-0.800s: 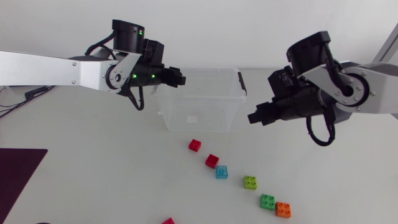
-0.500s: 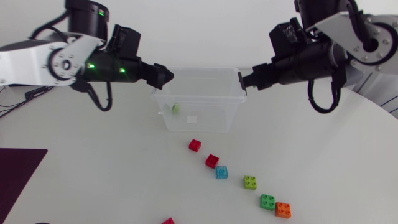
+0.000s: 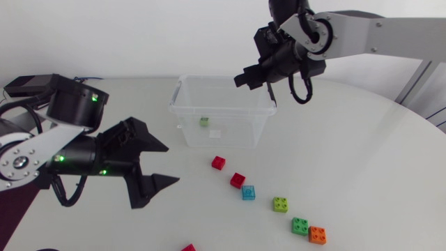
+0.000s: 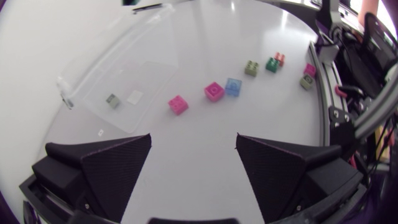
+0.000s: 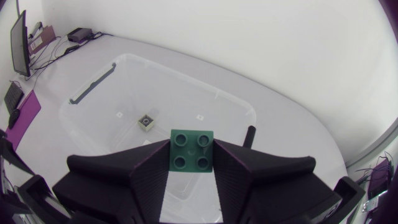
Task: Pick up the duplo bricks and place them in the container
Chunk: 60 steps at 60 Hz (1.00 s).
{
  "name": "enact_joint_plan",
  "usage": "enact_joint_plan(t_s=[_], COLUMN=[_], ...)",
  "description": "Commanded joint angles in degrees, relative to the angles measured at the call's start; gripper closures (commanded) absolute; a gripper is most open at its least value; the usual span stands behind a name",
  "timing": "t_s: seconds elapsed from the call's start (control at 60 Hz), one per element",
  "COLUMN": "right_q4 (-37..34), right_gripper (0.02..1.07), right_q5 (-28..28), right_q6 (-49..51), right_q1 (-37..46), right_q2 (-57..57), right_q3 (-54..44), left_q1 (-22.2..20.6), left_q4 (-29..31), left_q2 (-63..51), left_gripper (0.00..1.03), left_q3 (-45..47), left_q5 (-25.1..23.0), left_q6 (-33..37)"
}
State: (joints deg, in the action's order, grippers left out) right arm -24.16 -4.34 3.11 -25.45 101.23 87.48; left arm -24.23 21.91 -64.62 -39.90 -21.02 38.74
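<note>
Orange brick (image 3: 318, 234) lower right of the head frame, ending a diagonal row of loose bricks (image 3: 249, 193). Left gripper (image 3: 172, 164) lower left, fingers spread wide, nothing held. Clear container (image 3: 182, 94) upper centre, small green brick (image 3: 203, 121) inside. Right gripper (image 5: 191, 150) over its far rim, clamped on a dark green brick (image 5: 191, 142).

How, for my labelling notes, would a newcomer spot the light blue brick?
Start at the clear container and follow the diagonal brick row away from it. Third along, the light blue brick sits right beside a red brick; it's the only blue one.
</note>
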Motion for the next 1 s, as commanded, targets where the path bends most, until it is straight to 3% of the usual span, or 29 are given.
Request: enact_joint_plan(t_s=[0.0, 0.033, 0.067, 0.15, 0.4, 0.517, 0.65, 0.8, 0.983], right_q4=[0.6, 0.5, 0.4, 0.3, -0.5, -1.3, -3.4, -3.7, -12.4], right_gripper=[0.43, 0.24, 0.14, 0.07, 0.07, 0.07, 0.07, 0.07, 0.07], right_q5=[-0.1, -0.1, -0.1, -0.1, 2.4, 4.0, 5.7, 5.6, 5.7], right_q6=[1.1, 1.9, 2.3, 2.7, 5.4, 7.4, 9.5, 9.6, 5.7], right_q1=[-0.3, -0.5, -0.7, -0.7, 0.1, 0.1, 0.1, 0.3, 2.0], right_q2=[4.1, 5.7, 6.6, 5.8, -8.2, -14.7, -20.8, -24.5, -26.7], right_q3=[3.4, 4.5, 5.2, 5.1, -6.4, -13.3, -21.7, -29.3, -32.4], left_q1=[-1.7, -3.9, -5.5, -8.0, -13.8, -17.7, -21.1, -22.5, -24.1], left_q4=[1.4, 2.3, 2.6, 2.9, 8.0, 9.7, 10.2, 11.2, 11.3], left_q2=[0.9, 1.0, 0.9, -1.0, -3.0, -7.5, -13.5, -17.6, -21.1], left_gripper=[0.08, 0.08, 0.09, 0.09, 0.25, 0.27, 0.27, 0.27, 0.27], left_q3=[3.2, 4.7, 5.4, 5.8, 7.0, 6.9, 5.8, 3.2, -0.3], left_q5=[-1.4, -1.4, -1.5, -1.5, -0.7, 3.3, 7.6, 8.4, 8.4], left_q6=[6.8, 11.2, 14.2, 19.5, 34.2, 38.9, 41.5, 43.1, 44.1])
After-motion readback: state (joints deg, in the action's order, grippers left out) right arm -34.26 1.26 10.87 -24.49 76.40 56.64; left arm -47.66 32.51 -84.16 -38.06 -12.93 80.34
